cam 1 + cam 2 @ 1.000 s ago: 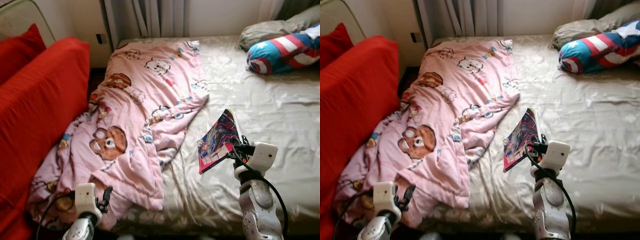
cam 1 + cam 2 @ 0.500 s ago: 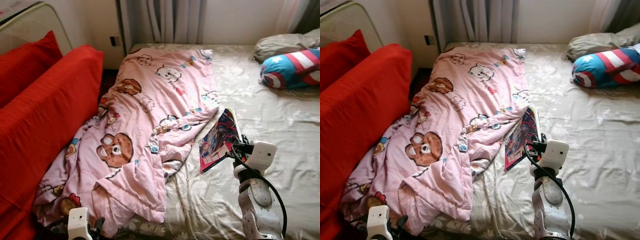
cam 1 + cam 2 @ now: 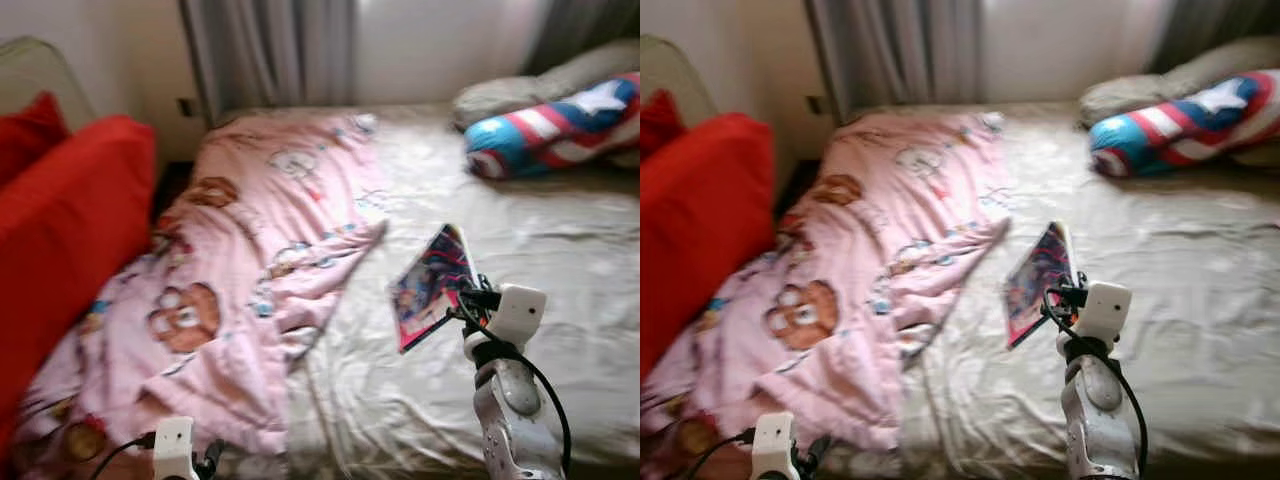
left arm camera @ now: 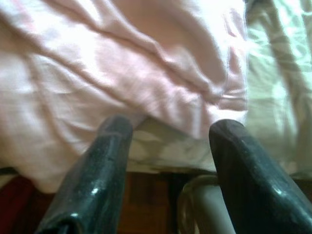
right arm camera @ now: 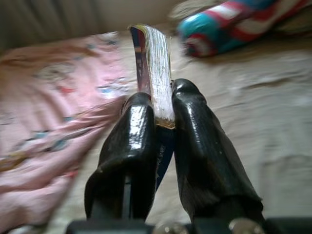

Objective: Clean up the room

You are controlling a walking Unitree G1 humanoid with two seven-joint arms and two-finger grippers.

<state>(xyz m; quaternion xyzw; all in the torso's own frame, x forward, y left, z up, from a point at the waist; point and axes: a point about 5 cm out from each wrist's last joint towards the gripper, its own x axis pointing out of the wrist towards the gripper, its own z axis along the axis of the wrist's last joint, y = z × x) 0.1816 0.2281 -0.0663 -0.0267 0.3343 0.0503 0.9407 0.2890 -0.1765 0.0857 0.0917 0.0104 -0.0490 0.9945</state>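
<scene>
My right gripper (image 3: 468, 293) is shut on a colourful book (image 3: 430, 285), holding it upright on edge above the beige bed sheet (image 3: 560, 270). In the right wrist view the book's page edge (image 5: 158, 68) is pinched between the two black fingers (image 5: 131, 146). A crumpled pink cartoon blanket (image 3: 250, 290) covers the left half of the bed. My left gripper (image 4: 168, 161) hangs open low at the bed's near left corner, its fingers (image 4: 100, 170) facing the blanket's hem (image 4: 146, 83). The eye views are blurred.
A red sofa (image 3: 70, 220) stands along the bed's left side. A star-and-stripes bolster (image 3: 550, 125) and a beige pillow (image 3: 550, 85) lie at the bed's far right. Grey curtains (image 3: 270, 50) hang behind the bed.
The whole picture has shifted and blurred, so the camera has moved. The book stays held in my right gripper in the same pose. The left arm stays low.
</scene>
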